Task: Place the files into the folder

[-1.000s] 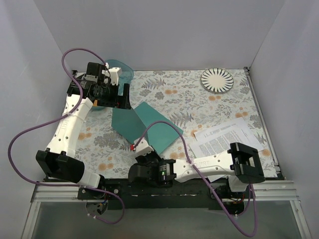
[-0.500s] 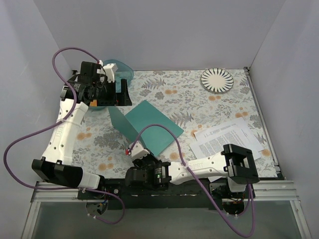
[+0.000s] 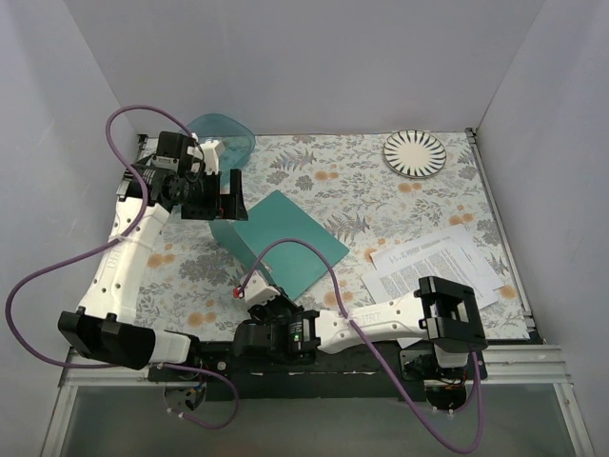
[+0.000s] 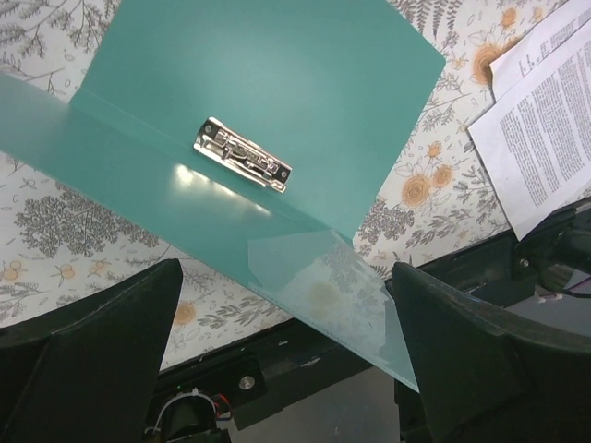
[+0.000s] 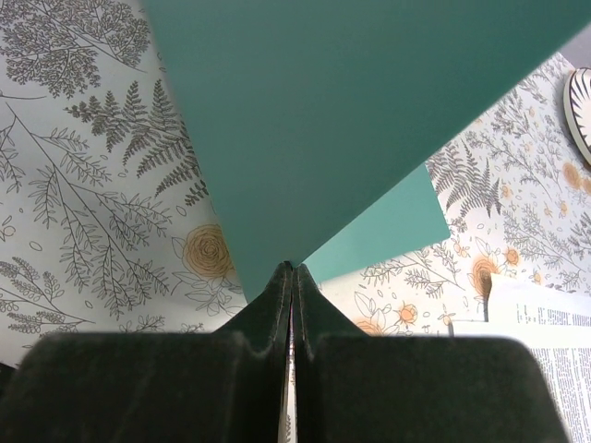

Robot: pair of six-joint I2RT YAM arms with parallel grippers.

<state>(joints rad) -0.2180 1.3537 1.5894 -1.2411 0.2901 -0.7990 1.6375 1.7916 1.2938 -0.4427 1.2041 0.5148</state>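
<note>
Counter (image 3: 381, 205), floral cloth.

- The folder (image 3: 285, 238) lies open just left of centre. We see one teal leaf flat on the cloth and the other raised toward 7 o'clock. The metal clip (image 4: 242, 155) sits at the inner spine and carries no lettering we can read.
- Right tool (image 5: 291, 269): fingers pressed together at the corner of the raised leaf. We take it as clamped on that corner, though the pinch itself is hidden behind the fingertips.
- Left tool (image 3: 211, 200): fingers wide apart, holding nothing, hanging over the folder's 10 o'clock side.
- The files (image 3: 433, 267) lie at 4 o'clock, flat and overlapping, well apart from the folder. They are dense black print, too small for us to read.
- Bowl (image 3: 224, 133), translucent teal, at 11 o'clock.
- Striped plate (image 3: 415, 152) at 1 o'clock.
</note>
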